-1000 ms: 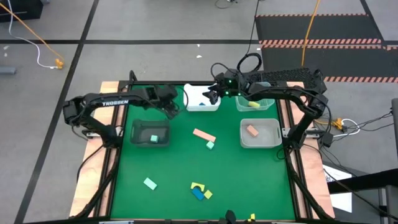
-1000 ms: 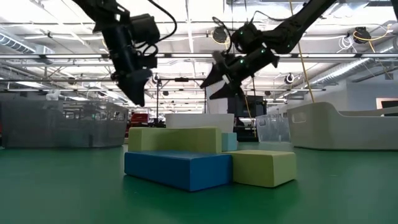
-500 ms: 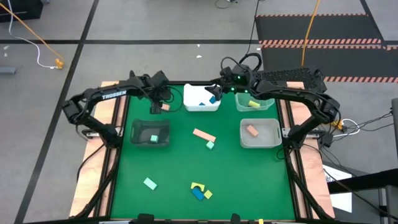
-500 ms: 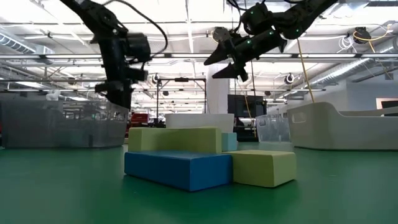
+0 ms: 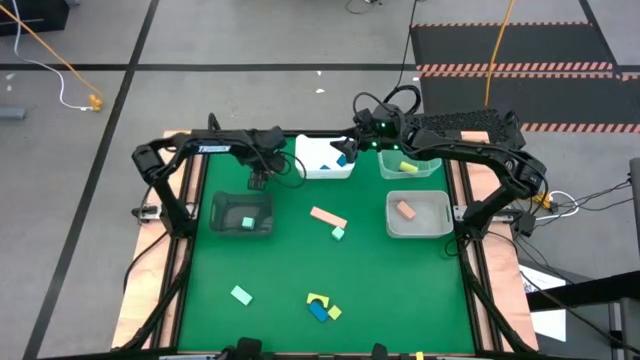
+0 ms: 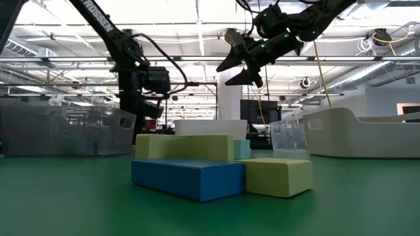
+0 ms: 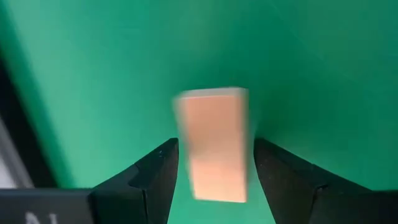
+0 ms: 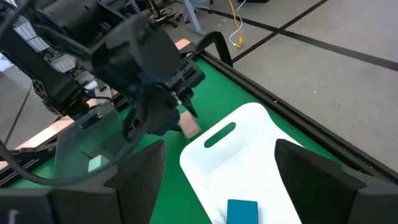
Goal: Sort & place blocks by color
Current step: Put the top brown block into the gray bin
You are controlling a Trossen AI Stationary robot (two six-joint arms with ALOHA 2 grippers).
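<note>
My left gripper (image 5: 258, 180) points down at the mat's far left, between the dark bin (image 5: 243, 226) and the white bin (image 5: 312, 168), open over a tan-pink block (image 7: 213, 144). The right wrist view shows the same block (image 8: 188, 126). My right gripper (image 5: 342, 155) hangs open, holding nothing, above the white bin, where a blue block (image 8: 242, 211) lies. On the mat lie a tan-pink bar (image 5: 328, 217), a mint cube (image 5: 338, 233) and a mint block (image 5: 241, 294). Near the front edge is a yellow arch (image 5: 318, 299) with a blue block (image 5: 318, 311) and a yellow one (image 5: 333, 312). My left gripper does not yet pinch the tan-pink block by its two long sides (image 7: 185, 158) between its two fingers (image 7: 155, 177). The fingers come from above, pointing down. The block lies on the green mat.
The dark bin holds a mint block (image 5: 247, 222). A clear bin (image 5: 424, 172) at the far right holds a yellow block (image 5: 407, 166). A second clear bin (image 5: 432, 222) holds a tan-pink block (image 5: 404, 209). The mat's middle holds the tan-pink bar and the mint cube.
My left gripper has sunk toward the mat and rolled about its own axis, staying open over the tan-pink block. My right gripper has risen a little above the white bin, then kept still.
</note>
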